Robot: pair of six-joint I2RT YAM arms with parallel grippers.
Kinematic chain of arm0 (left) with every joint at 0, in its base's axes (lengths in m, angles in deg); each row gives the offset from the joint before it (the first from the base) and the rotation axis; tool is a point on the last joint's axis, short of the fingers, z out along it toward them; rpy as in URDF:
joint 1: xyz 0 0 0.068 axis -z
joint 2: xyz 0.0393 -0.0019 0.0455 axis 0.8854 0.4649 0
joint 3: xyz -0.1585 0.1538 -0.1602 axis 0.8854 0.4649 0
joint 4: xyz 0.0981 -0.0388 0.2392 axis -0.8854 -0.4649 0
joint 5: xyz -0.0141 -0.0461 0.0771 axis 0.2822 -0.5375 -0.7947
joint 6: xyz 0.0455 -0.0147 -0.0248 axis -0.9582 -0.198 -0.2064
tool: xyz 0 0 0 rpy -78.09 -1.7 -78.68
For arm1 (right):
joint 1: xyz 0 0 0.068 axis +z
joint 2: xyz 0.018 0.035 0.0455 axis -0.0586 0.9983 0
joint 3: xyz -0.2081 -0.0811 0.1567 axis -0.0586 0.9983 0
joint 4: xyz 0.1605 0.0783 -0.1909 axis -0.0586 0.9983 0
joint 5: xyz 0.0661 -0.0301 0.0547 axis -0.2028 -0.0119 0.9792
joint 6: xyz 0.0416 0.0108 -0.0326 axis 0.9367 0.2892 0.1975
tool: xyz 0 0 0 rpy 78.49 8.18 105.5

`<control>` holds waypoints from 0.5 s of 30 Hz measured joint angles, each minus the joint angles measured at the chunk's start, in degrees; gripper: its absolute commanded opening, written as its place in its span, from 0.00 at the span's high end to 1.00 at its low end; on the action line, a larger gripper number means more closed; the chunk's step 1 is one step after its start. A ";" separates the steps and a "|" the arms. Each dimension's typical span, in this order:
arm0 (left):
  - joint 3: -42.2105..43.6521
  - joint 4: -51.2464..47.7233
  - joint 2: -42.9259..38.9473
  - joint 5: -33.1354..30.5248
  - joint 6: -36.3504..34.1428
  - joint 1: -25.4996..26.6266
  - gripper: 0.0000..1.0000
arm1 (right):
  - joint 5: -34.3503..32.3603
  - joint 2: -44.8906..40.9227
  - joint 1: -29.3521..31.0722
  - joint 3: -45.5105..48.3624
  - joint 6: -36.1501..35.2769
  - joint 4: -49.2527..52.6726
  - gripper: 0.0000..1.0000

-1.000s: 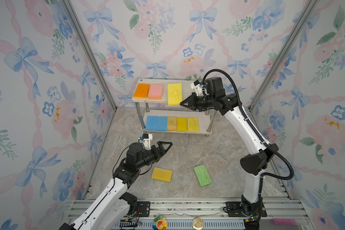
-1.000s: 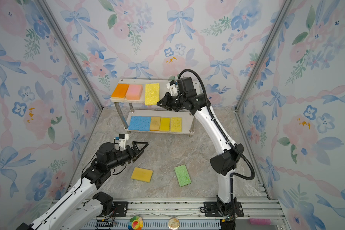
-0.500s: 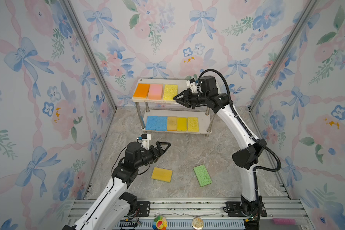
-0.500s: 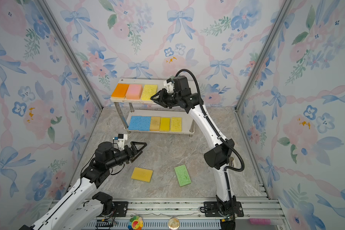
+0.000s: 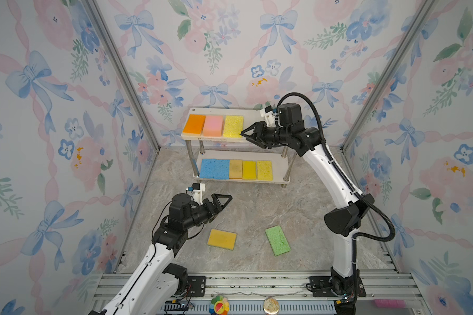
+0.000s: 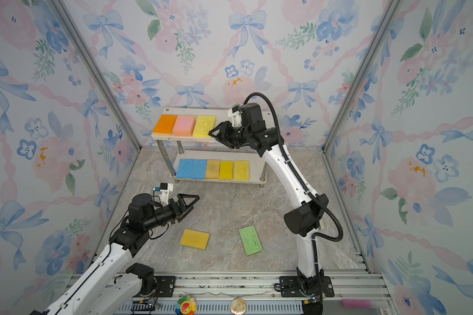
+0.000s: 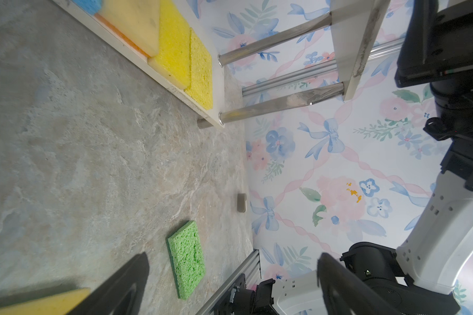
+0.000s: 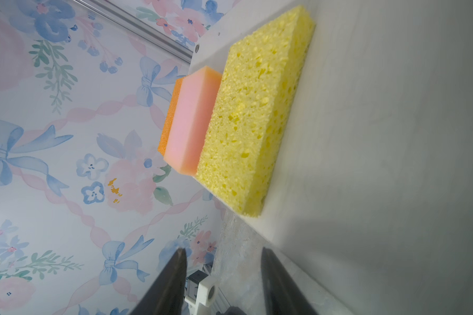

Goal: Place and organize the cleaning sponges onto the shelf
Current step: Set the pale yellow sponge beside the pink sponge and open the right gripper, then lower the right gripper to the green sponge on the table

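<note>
Orange sponge (image 8: pixel 172 120) mostly hidden by pink sponge (image 8: pixel 192 122) (right wrist view).

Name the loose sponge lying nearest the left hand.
The yellow sponge on the floor; the green sponge lies farther from the left hand.

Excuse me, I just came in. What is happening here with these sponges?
Two robot arms are putting sponges on a shelf. Eight already lie on it in two rows. The right gripper, open and empty, is beside the pale yellow sponge on the top board. The left gripper, open too, hovers over the table near a darker yellow sponge and a green sponge not yet shelved.
</note>
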 measured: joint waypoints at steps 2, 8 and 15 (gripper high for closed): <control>-0.52 -2.49 0.02 -0.72 -1.57 -0.52 0.02 | -0.81 -0.85 0.33 0.00 -0.59 0.07 0.52; -4.81 -12.13 1.03 -5.18 -7.43 -0.85 0.02 | -4.39 -4.17 3.56 1.27 -5.70 4.94 0.50; -5.49 -19.08 3.17 -8.48 -11.52 -0.50 0.02 | -10.43 -20.72 7.80 24.02 -12.68 9.86 0.40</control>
